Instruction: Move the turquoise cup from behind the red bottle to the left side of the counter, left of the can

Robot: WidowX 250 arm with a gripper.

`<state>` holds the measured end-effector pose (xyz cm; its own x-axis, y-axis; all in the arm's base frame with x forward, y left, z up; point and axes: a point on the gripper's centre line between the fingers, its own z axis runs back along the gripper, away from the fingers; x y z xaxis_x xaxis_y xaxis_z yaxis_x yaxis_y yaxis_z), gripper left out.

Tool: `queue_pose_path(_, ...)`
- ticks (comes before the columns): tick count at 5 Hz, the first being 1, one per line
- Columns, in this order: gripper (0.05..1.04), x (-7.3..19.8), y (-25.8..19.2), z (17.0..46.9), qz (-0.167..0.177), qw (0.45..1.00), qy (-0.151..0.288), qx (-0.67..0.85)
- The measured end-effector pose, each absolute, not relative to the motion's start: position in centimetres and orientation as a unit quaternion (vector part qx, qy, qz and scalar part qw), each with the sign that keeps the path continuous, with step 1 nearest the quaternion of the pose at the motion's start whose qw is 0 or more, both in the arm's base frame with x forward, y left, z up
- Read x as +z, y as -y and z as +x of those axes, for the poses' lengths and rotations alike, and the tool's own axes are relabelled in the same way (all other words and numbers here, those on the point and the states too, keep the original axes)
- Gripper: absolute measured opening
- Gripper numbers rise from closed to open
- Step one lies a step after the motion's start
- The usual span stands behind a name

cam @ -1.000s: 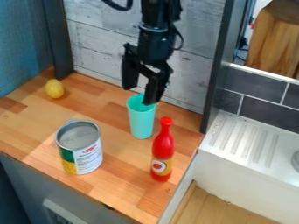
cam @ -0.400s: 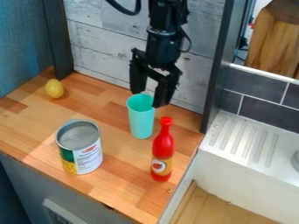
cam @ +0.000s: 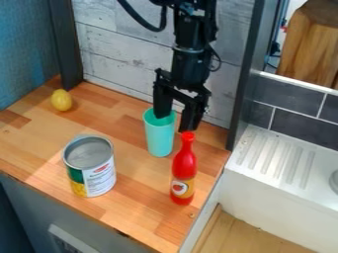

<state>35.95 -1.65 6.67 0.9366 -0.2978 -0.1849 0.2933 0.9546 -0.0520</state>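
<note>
Apparently an alignment step: gripper (cam: 174, 123) released, near the turquoise cup (cam: 160, 138).
Its fingers stand wide apart, grasping nothing; one overlaps the upright cup's mouth, contact indeterminable, and the other appears near the red bottle's (cam: 184, 170) cap. Gripping the cup would call for straddling its wall before closure.

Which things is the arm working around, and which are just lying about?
Likely involved:
turquoise cup, upright
gripper, jaws apart near the cup's rim

Seemingly just about:
red bottle, standing
labelled can, upright
yellow lemon
</note>
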Motion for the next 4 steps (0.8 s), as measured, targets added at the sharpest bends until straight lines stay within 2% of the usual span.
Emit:
queue_pose_path(2, 1.001, 5.2, 1.8, 35.6, -0.022, 0.982, -0.128, -0.139)
queue_pose_path(3, 0.962, 5.2, 1.9, 35.6, -0.027, 0.982, -0.128, -0.134)
queue_pose_path(4, 0.716, 4.7, 1.3, 35.1, -0.036, 0.980, -0.148, -0.124)
